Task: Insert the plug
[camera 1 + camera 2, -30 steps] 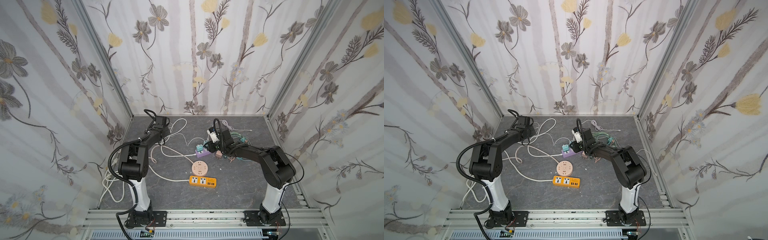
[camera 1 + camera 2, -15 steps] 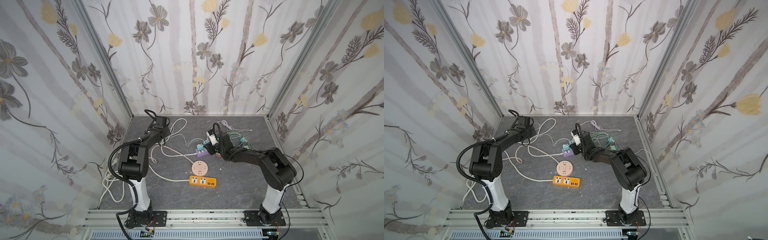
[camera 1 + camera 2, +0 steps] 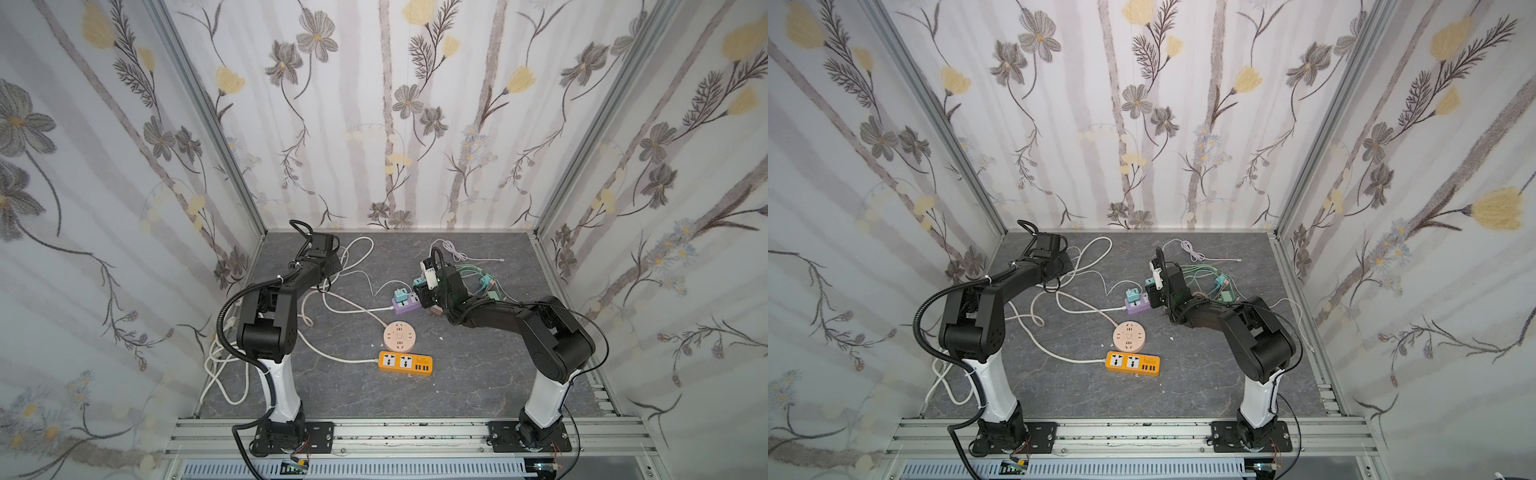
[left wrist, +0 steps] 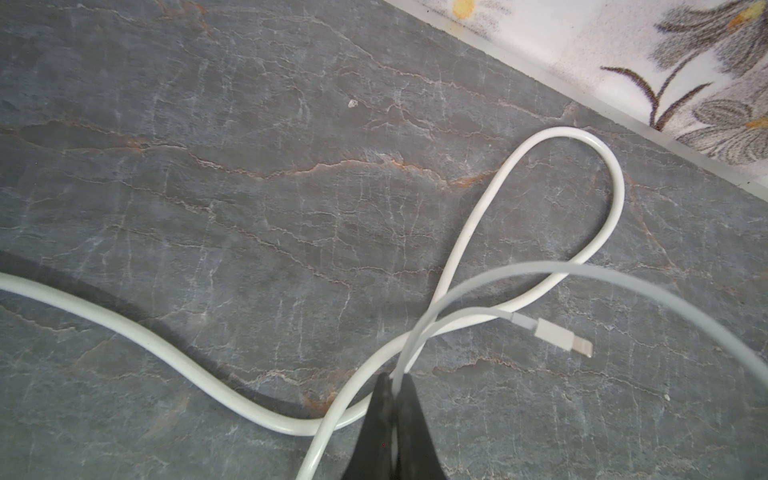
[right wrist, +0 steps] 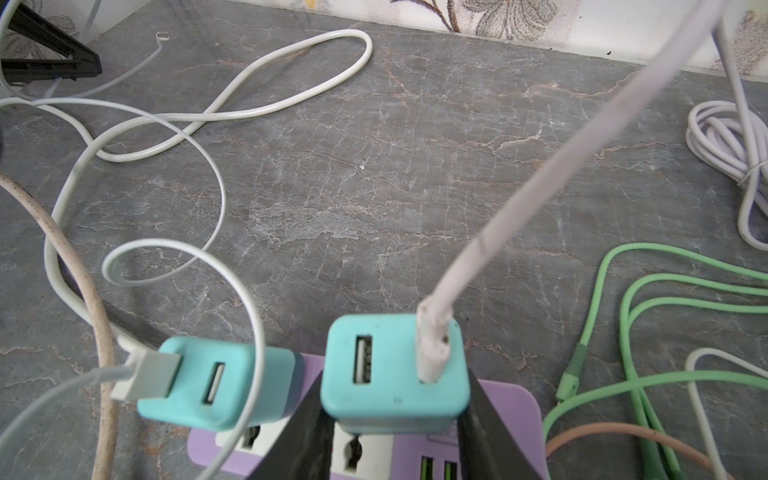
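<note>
My right gripper [image 5: 395,419] is shut on a teal USB charger plug [image 5: 395,370], one black finger on each side. The plug sits right over a white socket of the purple power strip [image 5: 511,411]; its prongs are hidden. A pale cable [image 5: 432,353] is plugged into its top. In both top views the gripper [image 3: 424,291] [image 3: 1156,296] stands at the strip's [image 3: 405,307] right end. A second teal charger [image 5: 216,386] stands in the strip beside it. My left gripper [image 4: 394,384] is shut on a thin white cable [image 4: 419,332] at the back left [image 3: 332,268].
A round pink socket [image 3: 400,337] and an orange power strip [image 3: 405,364] lie nearer the front. Green cables [image 5: 623,299] tangle to the right of the purple strip. Thick white cords [image 3: 357,249] loop across the back left. A Lightning connector [image 4: 561,336] lies by the left fingers.
My right gripper has turned a little and shifted slightly with the teal plug, at about the same height. The left arm has not moved.
</note>
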Action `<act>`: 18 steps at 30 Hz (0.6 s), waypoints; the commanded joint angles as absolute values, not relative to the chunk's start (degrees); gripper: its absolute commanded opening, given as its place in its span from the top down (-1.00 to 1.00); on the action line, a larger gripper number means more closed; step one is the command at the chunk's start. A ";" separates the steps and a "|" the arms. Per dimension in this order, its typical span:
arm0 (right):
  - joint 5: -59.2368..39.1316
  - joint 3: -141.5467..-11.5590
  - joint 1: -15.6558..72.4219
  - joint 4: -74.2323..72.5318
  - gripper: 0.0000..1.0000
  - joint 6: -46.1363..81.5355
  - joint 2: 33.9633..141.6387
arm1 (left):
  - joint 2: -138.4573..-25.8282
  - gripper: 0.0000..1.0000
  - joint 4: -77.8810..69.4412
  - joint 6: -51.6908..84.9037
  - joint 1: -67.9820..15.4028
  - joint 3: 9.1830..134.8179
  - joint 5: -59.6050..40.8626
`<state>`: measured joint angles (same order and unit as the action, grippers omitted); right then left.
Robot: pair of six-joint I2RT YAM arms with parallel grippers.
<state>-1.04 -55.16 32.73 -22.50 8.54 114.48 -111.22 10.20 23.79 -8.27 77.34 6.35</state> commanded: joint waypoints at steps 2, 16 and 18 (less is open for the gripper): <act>-2.28 -55.03 32.95 -23.85 0.24 9.55 115.14 | -111.20 1.00 10.02 23.72 -8.09 77.08 6.33; -5.33 -54.65 34.16 -26.50 0.23 11.04 114.91 | -111.38 1.00 9.98 23.74 -8.09 77.26 5.80; -3.13 -54.76 34.78 -25.46 0.23 10.02 115.43 | -111.40 1.00 9.92 23.82 -8.07 77.26 5.74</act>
<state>-4.29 -54.46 34.13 -24.23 10.98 114.72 -111.24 10.20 23.79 -8.19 77.32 5.72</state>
